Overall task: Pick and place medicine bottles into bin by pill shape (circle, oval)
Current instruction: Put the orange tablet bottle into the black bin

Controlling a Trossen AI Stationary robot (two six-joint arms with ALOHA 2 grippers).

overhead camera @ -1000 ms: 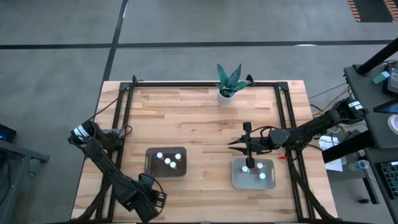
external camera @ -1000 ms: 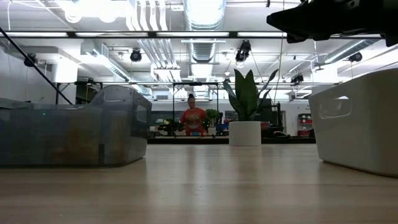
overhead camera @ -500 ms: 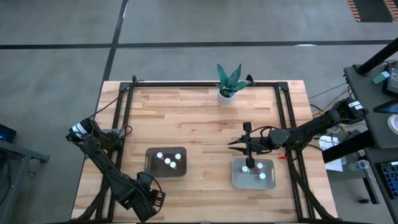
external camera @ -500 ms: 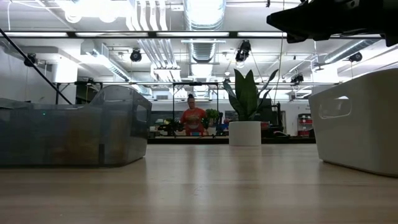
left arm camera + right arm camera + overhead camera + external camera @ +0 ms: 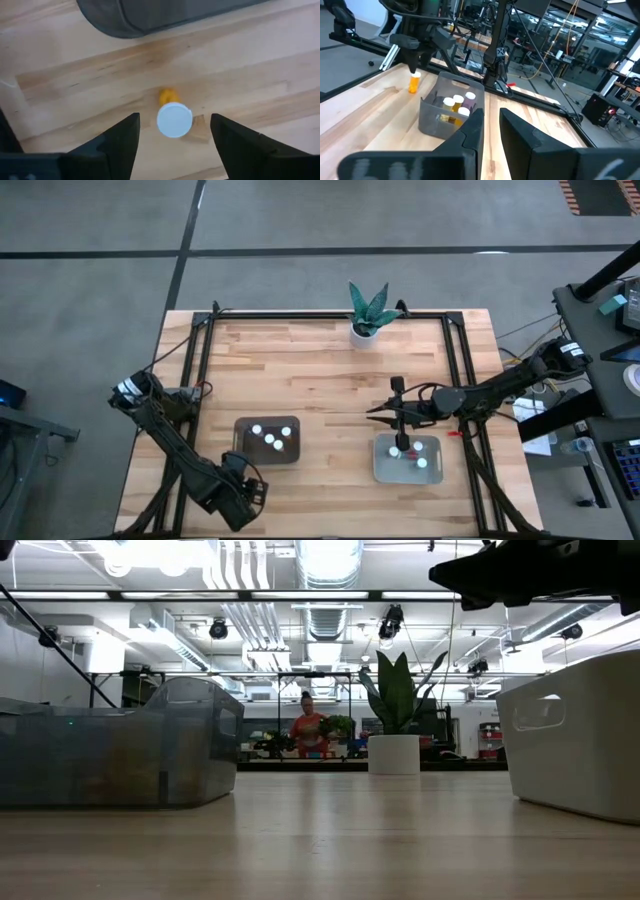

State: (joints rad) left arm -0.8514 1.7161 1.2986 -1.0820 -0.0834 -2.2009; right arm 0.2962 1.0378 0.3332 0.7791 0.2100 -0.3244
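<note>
One small orange bottle [image 5: 173, 116] stands upright between the left gripper [image 5: 175, 137]'s parted fingers; likely light, rigid, tippy; grip the body below the cap.

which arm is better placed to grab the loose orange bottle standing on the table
Left. Its open claw hangs right above the small orange white-capped bottle, beside the dark smoky translucent bin. The right claw is over the pale grey bin.

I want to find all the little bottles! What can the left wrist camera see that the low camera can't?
Only the left wrist view shows a white-capped bottle standing on the table between the left end effector's open fingers. Only the low view shows the plant, the pale bin and a far-off person. Both show the dark bin and the wooden table.
</note>
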